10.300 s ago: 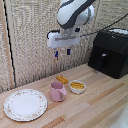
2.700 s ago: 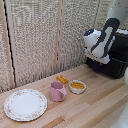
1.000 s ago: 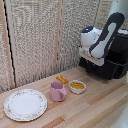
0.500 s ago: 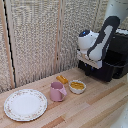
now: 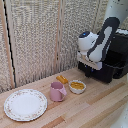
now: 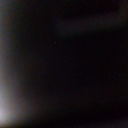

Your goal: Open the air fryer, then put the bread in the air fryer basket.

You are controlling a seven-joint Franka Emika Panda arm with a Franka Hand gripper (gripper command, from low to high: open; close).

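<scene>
Since 0.5 s ago, arm and black boxy air fryer basket (image 5: 102, 70) have barely moved in the exterior view, drawer partly out of the large black air fryer (image 5: 119, 52). White-and-black arm bends down from above; wide white gripper (image 5: 89, 64) is at the drawer front, handle hidden behind it. Fingers are clamped, most likely on the handle. Wrist view nearly all black. Small orange-yellow bread (image 5: 62, 79) lies on the light wooden table (image 5: 95, 107), near the pink mug (image 5: 56, 91). Reed-screen wall (image 5: 40, 35) behind.
</scene>
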